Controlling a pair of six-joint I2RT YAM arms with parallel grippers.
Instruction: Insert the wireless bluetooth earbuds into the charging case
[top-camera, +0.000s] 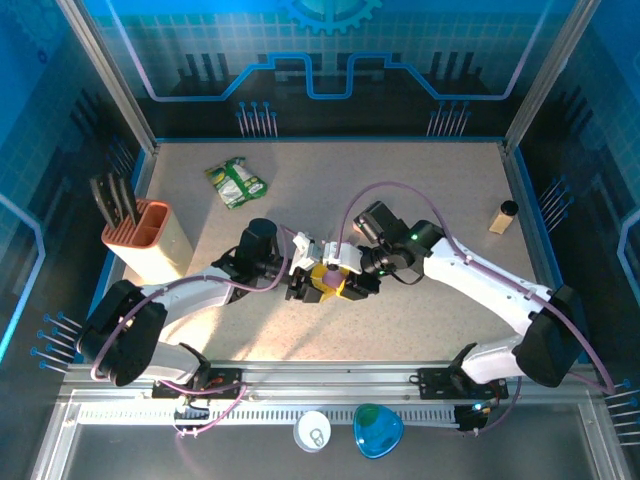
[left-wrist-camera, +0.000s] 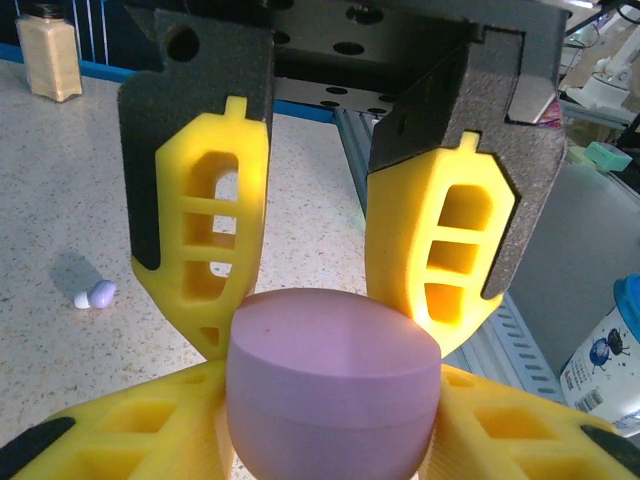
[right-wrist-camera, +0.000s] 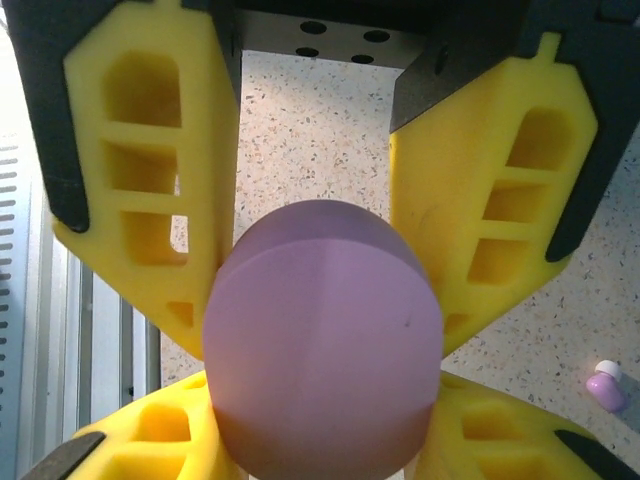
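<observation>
Left claw (left-wrist-camera: 325, 330): the jaws stand partly apart and are clamped on the rounded lavender plastic charging case (left-wrist-camera: 335, 385). The yellow finger pads (left-wrist-camera: 215, 230) press on its upper shoulders from both sides.

Right claw (right-wrist-camera: 322, 320): the jaws stand apart by about the same amount and are clamped on the same case (right-wrist-camera: 322, 350) from the opposite end. Its fingers (left-wrist-camera: 130, 430) appear at the lower edge of the left wrist view, bearing against the lower body of the case.

In the overhead view the left claw (top-camera: 308, 283) and the right claw (top-camera: 352, 283) meet nose to nose at mid-worktop, with the case (top-camera: 327, 270) held between them. The lid seam of the case reads as closed.

Task item: one small lavender plastic earbud with a white tip (left-wrist-camera: 95, 295) lies on the speckled beige worktop (top-camera: 420, 170), well apart from the case and touched by neither claw. It lies on its side. In the left wrist view its long axis runs roughly left to right, with the white tip to the left. In the right wrist view the same earbud (right-wrist-camera: 606, 385) sits at the right edge, white tip uppermost.

Also on the worktop are an orange and beige knife block (top-camera: 150, 238), a green packet (top-camera: 237, 182) and a small beige bottle with a dark cap (top-camera: 503, 216).
</observation>
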